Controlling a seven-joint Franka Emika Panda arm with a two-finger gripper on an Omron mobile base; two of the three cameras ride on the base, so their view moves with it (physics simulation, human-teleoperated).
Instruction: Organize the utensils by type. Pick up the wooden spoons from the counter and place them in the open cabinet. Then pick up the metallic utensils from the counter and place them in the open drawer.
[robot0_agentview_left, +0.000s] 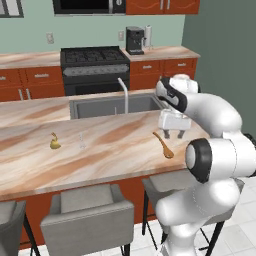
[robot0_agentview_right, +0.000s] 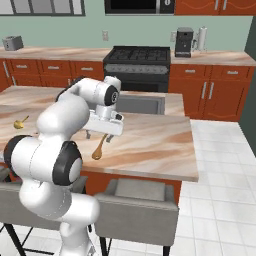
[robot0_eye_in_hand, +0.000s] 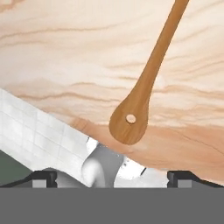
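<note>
Hovering open and empty, the end effector (robot0_agentview_left: 174, 134) sits above the large tan wooden spoon (robot0_agentview_left: 164, 145); all utensils remain on the pinkish-tan marble surface (robot0_agentview_left: 110, 150), smaller yellow wooden spoon (robot0_agentview_left: 54, 143) at 9 o'clock.

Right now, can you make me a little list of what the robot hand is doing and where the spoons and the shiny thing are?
gripper: open, hovering just above the big spoon's handle, holding nothing
large wooden spoon: flat on the counter, near its front edge
small wooden spoon: far along the counter, untouched
metallic utensil: thin, pale, beside the small spoon
sink: set in the counter behind the spoons
</note>
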